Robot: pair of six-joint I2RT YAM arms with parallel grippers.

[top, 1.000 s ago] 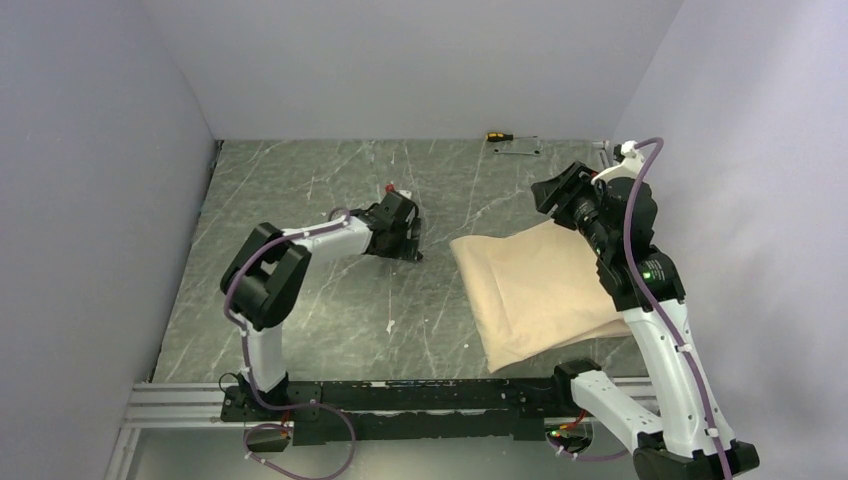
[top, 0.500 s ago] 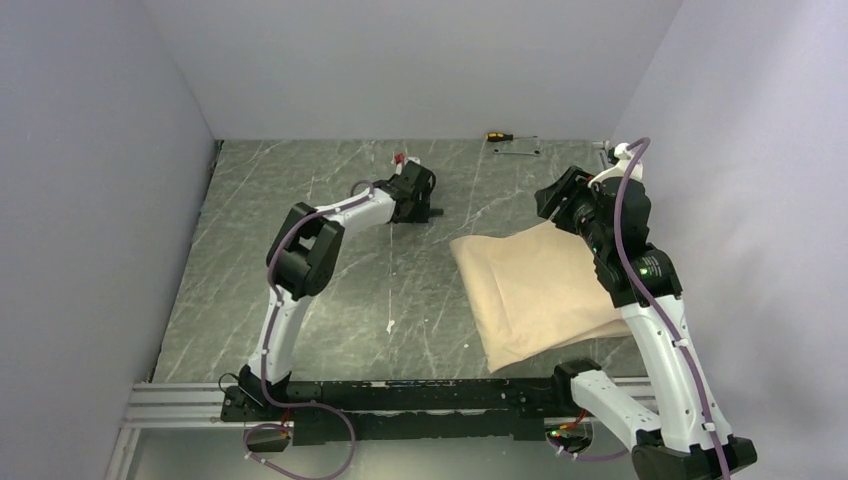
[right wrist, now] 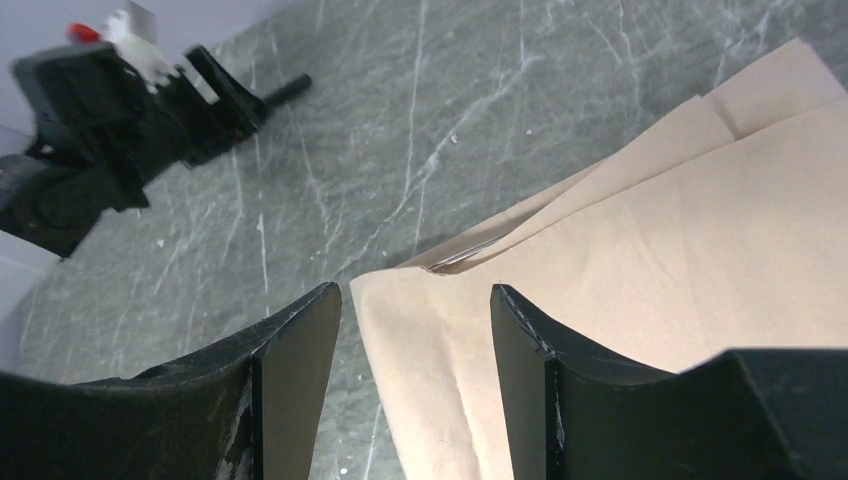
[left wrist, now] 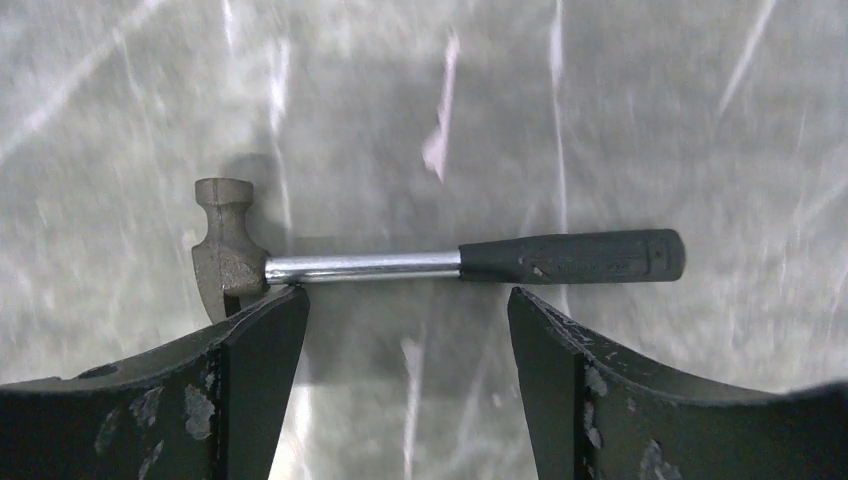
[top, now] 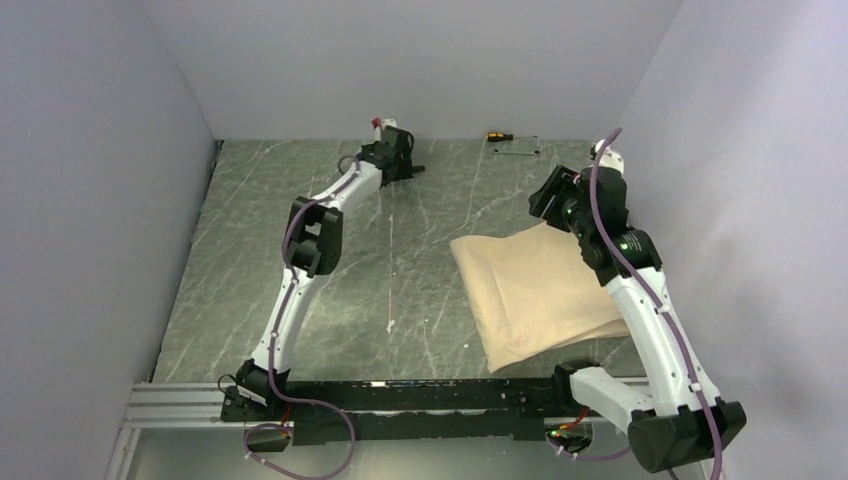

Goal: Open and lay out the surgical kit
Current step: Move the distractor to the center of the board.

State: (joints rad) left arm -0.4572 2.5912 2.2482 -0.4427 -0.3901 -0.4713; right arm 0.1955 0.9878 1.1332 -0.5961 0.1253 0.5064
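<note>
Your left hand (top: 404, 163) sits at the far back of the surface (top: 400, 300) in the overhead view, its arm stretched long, well apart from the wrap cloth (top: 540, 290). That beige cloth lies folded shut on the right side of the surface. Your right hand (top: 548, 196) hangs near its far edge. A yellow-handled screwdriver (top: 497, 135) lies by the back wall.

From the left wrist, you see the left hand's jaws spread wide and gripping nothing. They are just above a small hammer (left wrist: 400, 266), which lies flat with its head to the left and its black handle to the right.

From the right wrist, your right hand's jaws also stand apart and empty. They are over the cloth's corner, where the folded layers overlap. A sliver of steel (right wrist: 470, 255) shows between those layers.
</note>
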